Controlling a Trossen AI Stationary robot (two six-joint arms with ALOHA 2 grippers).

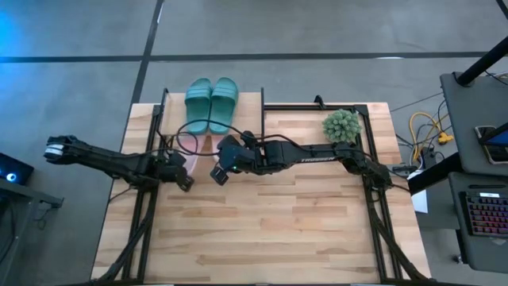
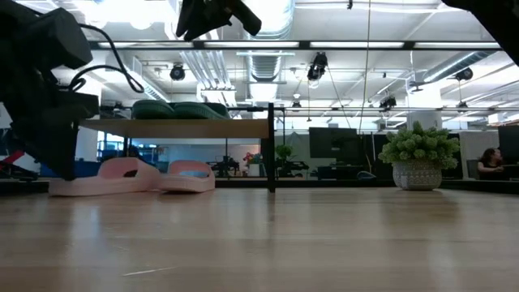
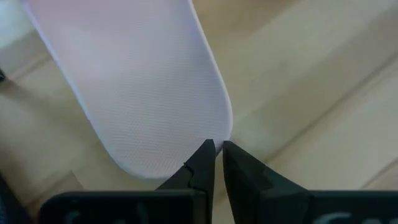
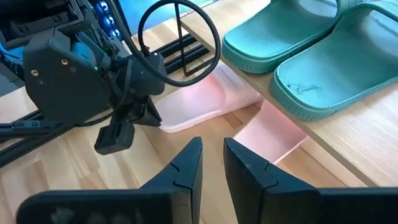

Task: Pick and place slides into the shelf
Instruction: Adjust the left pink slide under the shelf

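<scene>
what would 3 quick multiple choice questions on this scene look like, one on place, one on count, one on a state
1. Where does the teal pair lie?
A. on the shelf's top board
B. on the floor
C. beside the plant

2. How many pink slides lie at the foot of the shelf?
A. none
B. two
C. four

3. How do the left gripper's fingers stand?
A. spread wide round a slide
C. clamped on the plant
B. nearly closed at a pink slide's heel edge

Answers: 1 A, the high view shows both on the wood top. 2 B, the low view shows two pink slides underneath. 3 B, the left wrist view shows the tips almost together.
</scene>
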